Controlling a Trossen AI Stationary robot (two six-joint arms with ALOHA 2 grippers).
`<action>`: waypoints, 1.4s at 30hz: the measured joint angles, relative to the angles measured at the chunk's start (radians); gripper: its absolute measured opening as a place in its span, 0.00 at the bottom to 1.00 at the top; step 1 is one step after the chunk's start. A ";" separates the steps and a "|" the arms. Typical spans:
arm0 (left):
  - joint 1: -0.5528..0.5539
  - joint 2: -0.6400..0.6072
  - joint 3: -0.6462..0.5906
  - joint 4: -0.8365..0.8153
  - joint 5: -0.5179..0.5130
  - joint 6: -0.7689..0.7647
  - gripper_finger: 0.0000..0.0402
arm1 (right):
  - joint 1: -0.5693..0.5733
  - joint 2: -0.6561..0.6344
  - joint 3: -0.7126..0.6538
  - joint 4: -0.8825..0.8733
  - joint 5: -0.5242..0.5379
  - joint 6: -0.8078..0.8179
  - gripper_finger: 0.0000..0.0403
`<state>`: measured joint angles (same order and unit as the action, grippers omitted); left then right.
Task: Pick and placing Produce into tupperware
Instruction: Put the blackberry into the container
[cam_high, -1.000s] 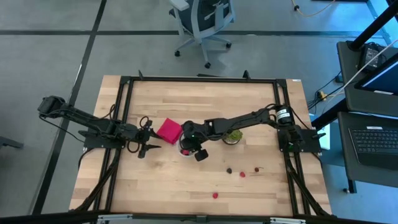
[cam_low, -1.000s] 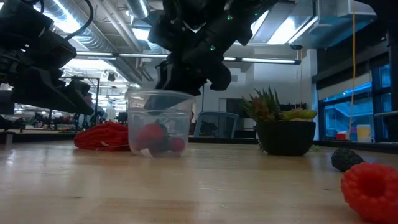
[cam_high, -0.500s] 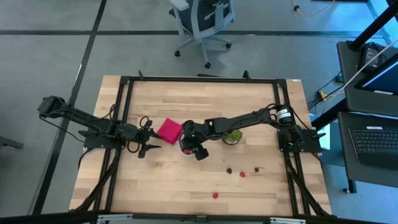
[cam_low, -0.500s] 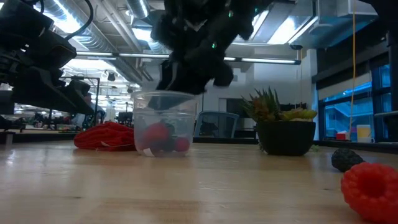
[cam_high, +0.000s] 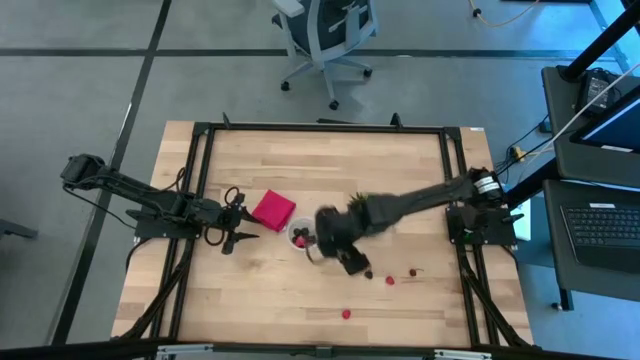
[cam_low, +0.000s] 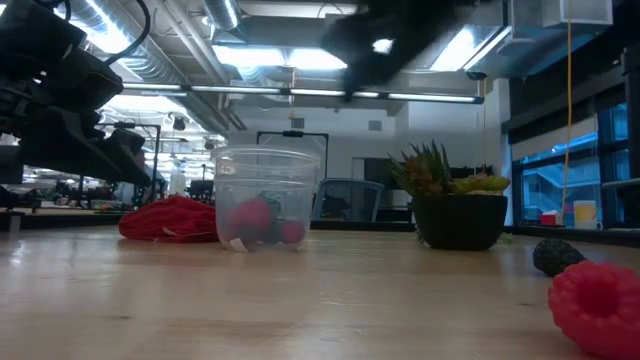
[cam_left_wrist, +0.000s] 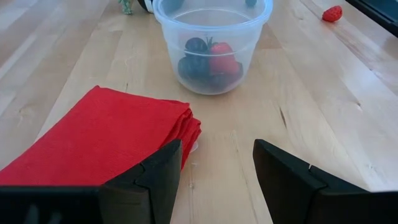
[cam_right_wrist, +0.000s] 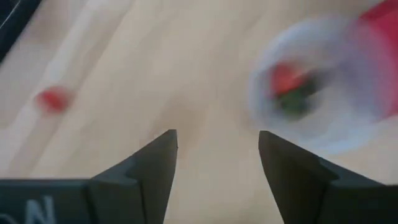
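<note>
**Right arm leaves the cup after dropping a fruit**

A second ago the right gripper (cam_high: 352, 262) stood directly over the clear plastic cup (cam_high: 301, 237), with its fingers down at the rim. Now it is away from the cup, above the bare wood between the cup and the loose fruits (cam_high: 379, 276), and the arm looks blurred from fast motion. In the right wrist view the two fingers stand apart with only table between them, so nothing is held

The cup stands upright just beside the red folded cloth (cam_high: 272, 210), where it also stood before. Inside it lie several fruits (cam_left_wrist: 207, 62), red ones and dark ones, resting on the bottom. This suggests that one more piece has been delivered and the arm goes for the next

The work is not finished: a few fruits lie on the table near the right side, and one more red fruit (cam_high: 346, 313) lies closer to the front edge, well apart from the cup

The left gripper (cam_high: 233, 238) waits beside the cloth, its fingers apart and empty, pointing toward the cup
</note>
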<state>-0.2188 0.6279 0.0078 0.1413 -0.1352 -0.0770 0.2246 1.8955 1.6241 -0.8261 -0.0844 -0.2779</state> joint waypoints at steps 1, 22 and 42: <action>0.000 0.000 0.000 0.000 0.001 -0.001 0.48 | 0.025 0.000 -0.011 -0.036 -0.002 0.019 0.56; 0.000 0.000 0.000 0.000 0.025 0.001 0.48 | 0.266 0.000 -0.430 0.104 0.170 0.424 0.58; 0.000 0.000 0.000 0.001 0.013 0.002 0.48 | 0.267 -0.003 -0.486 0.189 0.158 0.403 0.29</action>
<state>-0.2188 0.6280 0.0075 0.1421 -0.1226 -0.0754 0.4919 1.8923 1.1381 -0.6367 0.0739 0.1253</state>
